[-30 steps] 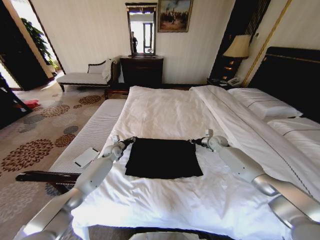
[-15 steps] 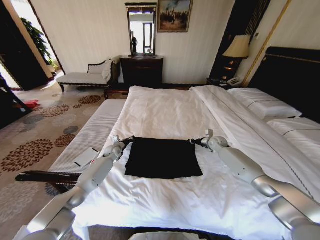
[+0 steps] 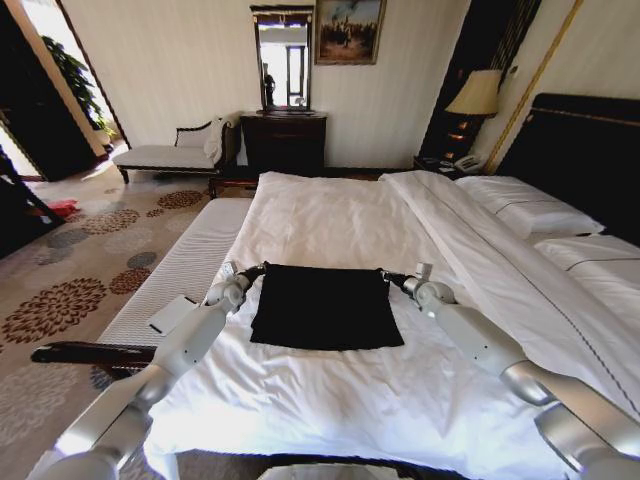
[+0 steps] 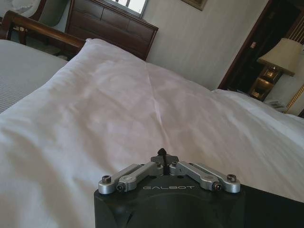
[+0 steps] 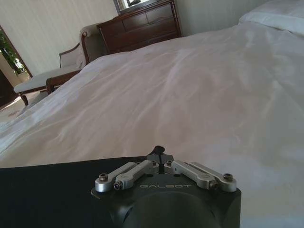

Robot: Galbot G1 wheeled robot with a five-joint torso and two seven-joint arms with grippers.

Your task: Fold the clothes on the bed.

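Two grippers at work, one at each far corner of the T-shirt (image 3: 326,307). Garment's far edge is held up off the bed (image 3: 330,220), the rest trailing back toward the robot, a dark near-square on the white sheet, roughly centred across the robot's front, near the foot end of the mattress.

Left gripper (image 3: 258,270) at the far-left corner; right gripper (image 3: 389,277) at the far-right corner. Both wrist views show the jaws drawn together to a point, a scrap of black at each tip — read as each pinching the shirt's far edge. In the right wrist view black cloth (image 5: 52,190) spreads beside the right gripper (image 5: 160,152); in the left wrist view the left gripper (image 4: 163,154) points out over bare white sheet.

Key relation: the held edge runs side to side between the two grippers, taut and nearly straight. The body of the shirt lies from the jaws back toward the robot, near hem closest to it. Both arms equally placed, neither nearer. Judgement: a fold would carry this far edge toward the robot, over the near hem, both arms travelling together to keep the edge level.

Striped bench (image 3: 175,275) alongside the bed on the left, untouched.
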